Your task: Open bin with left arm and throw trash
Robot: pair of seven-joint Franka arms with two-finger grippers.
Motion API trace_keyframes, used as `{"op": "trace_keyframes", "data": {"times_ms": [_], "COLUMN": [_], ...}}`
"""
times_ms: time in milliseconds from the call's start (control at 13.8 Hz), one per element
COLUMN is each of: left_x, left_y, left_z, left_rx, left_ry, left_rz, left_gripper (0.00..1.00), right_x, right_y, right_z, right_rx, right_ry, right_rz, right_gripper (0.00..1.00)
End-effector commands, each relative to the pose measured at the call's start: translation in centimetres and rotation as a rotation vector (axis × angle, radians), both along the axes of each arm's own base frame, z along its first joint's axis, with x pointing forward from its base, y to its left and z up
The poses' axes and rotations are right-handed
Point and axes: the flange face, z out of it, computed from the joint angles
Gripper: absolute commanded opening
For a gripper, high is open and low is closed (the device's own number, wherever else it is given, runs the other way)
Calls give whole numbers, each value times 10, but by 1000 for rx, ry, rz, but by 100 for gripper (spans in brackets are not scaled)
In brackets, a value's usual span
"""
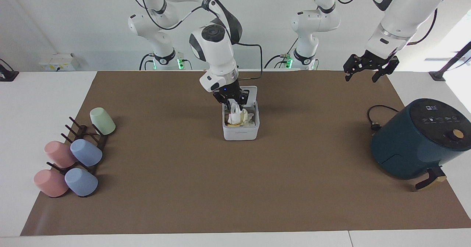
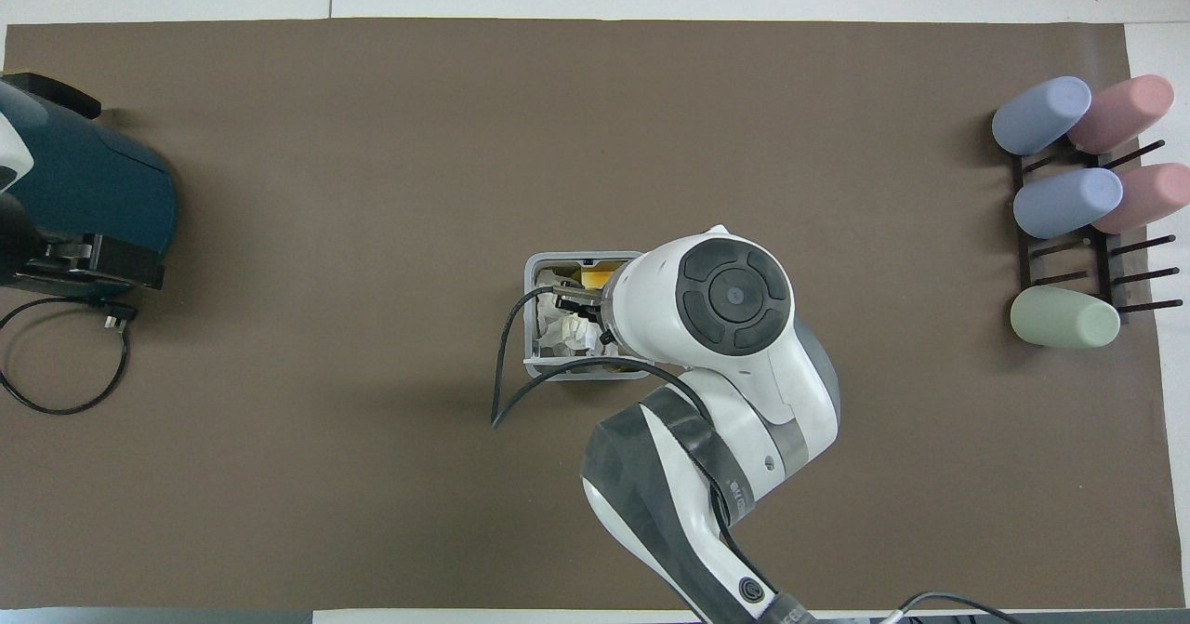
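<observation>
The white bin point(image 1: 241, 132) stands mid-table on the brown mat. It also shows in the overhead view point(image 2: 533, 275). Crumpled paper and a yellow block point(image 2: 595, 277) lie inside it. My right gripper point(image 1: 232, 101) is low over the bin's mouth, opening around a white paper wad point(image 1: 234, 113) that reaches down into the bin. My left gripper point(image 1: 361, 78) is open and empty, raised over the mat's edge toward the left arm's end of the table. It also shows in the overhead view point(image 2: 88, 275).
A dark-teal air fryer point(image 1: 419, 140) with its black cable point(image 1: 375, 119) stands at the left arm's end. A rack with several pastel cups point(image 1: 73, 155) stands at the right arm's end.
</observation>
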Motion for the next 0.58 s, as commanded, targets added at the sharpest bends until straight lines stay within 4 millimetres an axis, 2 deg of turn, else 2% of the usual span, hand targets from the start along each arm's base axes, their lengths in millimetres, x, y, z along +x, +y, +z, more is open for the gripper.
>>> {"op": "trace_keyframes", "data": {"times_ms": [0,73,145,218,363,508], "left_x": [5,6,6,6,5,5], "left_y": [-6,-8,-9,-10,-7,-8], "left_z": [2,0,1,0,0,1], "left_rx": [27,25,12,-5,-6,-6], "left_ry": [0,-5,-15,-14,-9,-10], "left_rz": [8,5,10,13,15,12], "left_gripper": [100,100,100,100,100,100], "right_x": [1,6,16,27,51,63], "right_y": [5,5,-1,-14,-56,-91], "right_z": [13,21,30,31,33,44], "right_rx": [27,11,-10,-44,-75,-82], "right_ry": [-3,-1,0,-22,-51,-67], "right_rz": [-6,4,12,18,16,33], "right_gripper": [100,100,100,100,100,100]}}
